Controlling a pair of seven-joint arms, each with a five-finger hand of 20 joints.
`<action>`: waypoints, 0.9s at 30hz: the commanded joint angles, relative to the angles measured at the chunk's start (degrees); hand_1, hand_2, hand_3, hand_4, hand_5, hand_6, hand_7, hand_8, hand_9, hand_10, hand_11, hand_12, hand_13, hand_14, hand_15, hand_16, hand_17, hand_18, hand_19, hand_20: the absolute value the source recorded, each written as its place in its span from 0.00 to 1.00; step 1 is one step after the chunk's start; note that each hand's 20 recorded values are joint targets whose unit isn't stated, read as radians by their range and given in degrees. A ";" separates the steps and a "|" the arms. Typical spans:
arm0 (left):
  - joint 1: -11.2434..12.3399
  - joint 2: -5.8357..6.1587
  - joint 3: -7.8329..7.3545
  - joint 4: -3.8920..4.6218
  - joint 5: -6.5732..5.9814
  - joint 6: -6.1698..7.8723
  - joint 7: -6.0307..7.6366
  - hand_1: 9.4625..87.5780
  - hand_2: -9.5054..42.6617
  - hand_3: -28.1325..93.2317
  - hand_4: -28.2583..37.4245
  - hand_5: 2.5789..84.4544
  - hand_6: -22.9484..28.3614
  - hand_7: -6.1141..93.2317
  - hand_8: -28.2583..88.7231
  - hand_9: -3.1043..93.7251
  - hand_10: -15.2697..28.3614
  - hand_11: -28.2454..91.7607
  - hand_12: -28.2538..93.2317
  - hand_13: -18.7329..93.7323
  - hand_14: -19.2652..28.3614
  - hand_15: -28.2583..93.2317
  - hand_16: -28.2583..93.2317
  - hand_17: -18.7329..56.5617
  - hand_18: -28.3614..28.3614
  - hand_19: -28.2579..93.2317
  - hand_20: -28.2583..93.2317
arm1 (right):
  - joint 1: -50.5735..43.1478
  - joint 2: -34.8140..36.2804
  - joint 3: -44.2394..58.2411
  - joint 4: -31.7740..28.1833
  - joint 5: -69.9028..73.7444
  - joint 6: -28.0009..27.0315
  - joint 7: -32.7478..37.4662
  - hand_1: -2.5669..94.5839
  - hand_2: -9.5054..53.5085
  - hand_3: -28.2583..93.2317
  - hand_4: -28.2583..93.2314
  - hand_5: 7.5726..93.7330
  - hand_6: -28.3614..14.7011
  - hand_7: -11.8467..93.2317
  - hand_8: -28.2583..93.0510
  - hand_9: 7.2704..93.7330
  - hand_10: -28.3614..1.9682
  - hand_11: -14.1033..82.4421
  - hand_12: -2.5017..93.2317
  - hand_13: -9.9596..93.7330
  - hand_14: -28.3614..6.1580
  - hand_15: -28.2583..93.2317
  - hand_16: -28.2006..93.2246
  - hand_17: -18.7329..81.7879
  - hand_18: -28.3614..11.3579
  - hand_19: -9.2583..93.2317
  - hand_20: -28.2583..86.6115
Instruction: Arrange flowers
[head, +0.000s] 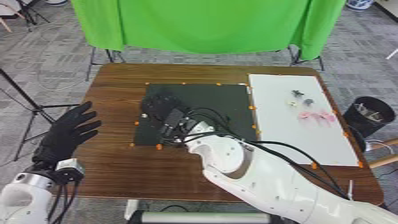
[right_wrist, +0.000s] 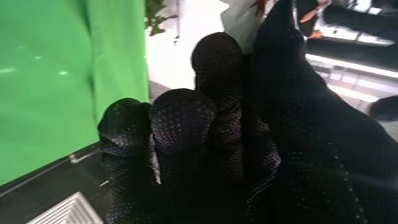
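From my station I saw the right hand over the black mat, fingers curled shut. The pink flowers lay well apart from it on the white board, toward three o'clock, stem direction unclear. The left hand, fingers spread, was farther off; I judged the right should reach.

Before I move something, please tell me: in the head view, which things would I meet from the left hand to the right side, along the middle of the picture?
Left hand → black mat → pink flowers → dark bin.
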 joint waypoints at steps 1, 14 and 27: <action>-2.16 1.44 1.36 1.10 -0.59 0.42 -0.24 0.21 0.17 0.81 0.06 0.30 0.50 0.27 0.15 0.28 0.63 0.40 0.36 0.35 0.75 0.48 0.23 0.12 0.90 0.59 0.30 | 2.72 -3.25 -4.01 3.49 -1.47 0.33 2.58 0.50 0.00 0.93 0.00 0.72 0.74 0.60 0.24 0.84 0.73 0.49 0.59 0.76 0.64 0.86 0.51 0.52 0.21 0.97 0.67; -5.10 1.80 3.35 2.15 0.10 -1.15 -2.03 0.21 0.17 0.81 0.06 0.30 0.50 0.27 0.15 0.28 0.63 0.40 0.36 0.35 0.75 0.48 0.23 0.12 0.90 0.59 0.30 | 3.88 -4.74 -6.91 7.50 -2.05 -0.89 7.46 0.49 0.00 0.93 0.00 0.70 0.75 0.60 0.24 0.83 0.73 0.47 0.59 0.76 0.64 0.86 0.51 0.51 0.21 0.96 0.67; -6.73 1.50 4.31 2.61 0.70 -2.16 -3.57 0.21 0.17 0.81 0.06 0.30 0.50 0.27 0.15 0.28 0.63 0.40 0.36 0.35 0.75 0.48 0.23 0.12 0.90 0.59 0.30 | 1.94 -6.22 -4.24 5.64 -3.02 -10.85 9.68 0.36 0.00 0.89 0.00 0.65 0.72 0.52 0.23 0.72 0.66 0.61 0.38 0.70 0.61 0.88 0.50 0.48 0.21 0.94 0.68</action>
